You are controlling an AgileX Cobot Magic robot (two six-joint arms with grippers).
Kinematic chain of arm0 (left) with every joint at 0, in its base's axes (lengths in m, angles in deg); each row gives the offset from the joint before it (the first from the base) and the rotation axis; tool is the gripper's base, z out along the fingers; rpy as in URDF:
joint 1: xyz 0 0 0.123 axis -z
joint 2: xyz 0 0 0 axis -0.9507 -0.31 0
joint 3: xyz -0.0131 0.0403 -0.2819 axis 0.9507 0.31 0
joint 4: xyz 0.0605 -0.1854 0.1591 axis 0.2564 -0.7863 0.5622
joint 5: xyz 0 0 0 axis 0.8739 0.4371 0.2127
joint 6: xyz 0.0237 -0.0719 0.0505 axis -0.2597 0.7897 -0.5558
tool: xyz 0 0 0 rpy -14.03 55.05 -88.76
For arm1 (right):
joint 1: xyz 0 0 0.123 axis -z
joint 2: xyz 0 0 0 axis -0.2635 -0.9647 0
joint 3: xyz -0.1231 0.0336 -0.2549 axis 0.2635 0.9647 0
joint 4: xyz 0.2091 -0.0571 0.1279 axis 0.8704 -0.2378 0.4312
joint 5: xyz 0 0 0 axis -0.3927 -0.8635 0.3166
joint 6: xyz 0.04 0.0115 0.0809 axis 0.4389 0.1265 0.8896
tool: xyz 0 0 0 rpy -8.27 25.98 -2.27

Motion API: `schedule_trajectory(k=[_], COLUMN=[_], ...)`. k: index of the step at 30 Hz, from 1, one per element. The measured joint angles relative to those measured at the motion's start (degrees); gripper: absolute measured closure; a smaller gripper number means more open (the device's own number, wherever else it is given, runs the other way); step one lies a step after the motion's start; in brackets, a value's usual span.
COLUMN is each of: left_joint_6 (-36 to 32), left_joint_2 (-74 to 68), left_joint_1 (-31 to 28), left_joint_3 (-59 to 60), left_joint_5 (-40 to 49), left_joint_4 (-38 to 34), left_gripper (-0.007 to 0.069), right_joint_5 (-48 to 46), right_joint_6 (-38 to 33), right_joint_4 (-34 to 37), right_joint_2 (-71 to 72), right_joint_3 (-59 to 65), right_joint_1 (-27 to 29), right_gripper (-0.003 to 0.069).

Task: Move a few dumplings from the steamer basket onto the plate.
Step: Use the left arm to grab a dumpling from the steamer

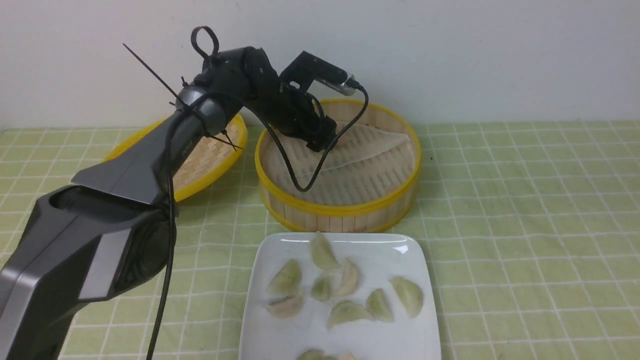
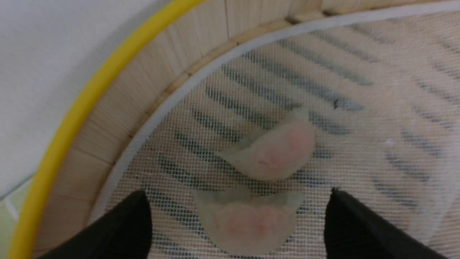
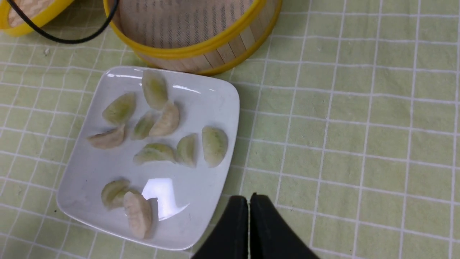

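Note:
The steamer basket (image 1: 340, 207) stands at the middle back. In the left wrist view two pink-peach dumplings lie on its mesh liner near the wall (image 2: 118, 118): one (image 2: 275, 153) ahead of the fingers, one (image 2: 248, 223) between them. My left gripper (image 2: 236, 190) is open, reaching down inside the basket (image 1: 320, 142), astride the nearer dumpling; whether it touches is unclear. The white plate (image 1: 380, 340) in front of the basket holds several dumplings, some peach (image 1: 348, 277). My right gripper (image 3: 248, 197) is shut and empty above the cloth beside the plate (image 3: 90, 169); it is out of the front view.
The shallow woven lid (image 1: 210, 155) leans to the left of the basket. Pale green dumplings (image 1: 407, 295) share the plate. The left arm's black cable (image 1: 300, 185) hangs into the basket. A green checked cloth (image 1: 525, 225) covers the table.

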Motion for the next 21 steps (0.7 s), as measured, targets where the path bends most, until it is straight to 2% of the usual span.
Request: schedule_trajectory(k=[5,7,10,11,15,21], left_joint_6=[-0.06,-0.06,-0.06,0.09,0.16,0.99], left_joint_2=[-1.34,-1.69,-1.75,-1.75,-1.05,4.23], left_joint_1=[0.00,0.00,0.00,0.15,0.66,0.74], left_joint_3=[-0.07,-0.27,-0.30,-0.35,-0.45,-0.04], left_joint_5=[-1.03,-1.39,-2.15,-2.30,-0.93,7.35], left_joint_4=[-0.45,-0.37,0.28,0.74,3.32,7.93], left_gripper=[0.0043,0.0091,0.0214,0.0288,0.0280,0.0280], right_joint_5=[0.00,0.00,0.00,0.00,0.00,0.00], right_joint_6=[0.00,0.00,0.00,0.00,-0.14,-0.91], right_joint_4=[0.11,0.11,0.11,0.11,0.11,0.11], right_joint_2=[0.00,0.00,0.00,0.00,0.00,0.00], right_joint_3=[0.00,0.00,0.00,0.00,0.00,0.00], right_joint_1=[0.00,0.00,0.00,0.00,0.00,0.00], right_gripper=[0.0662,0.0662,0.0662,0.0662,0.0662,0.0662])
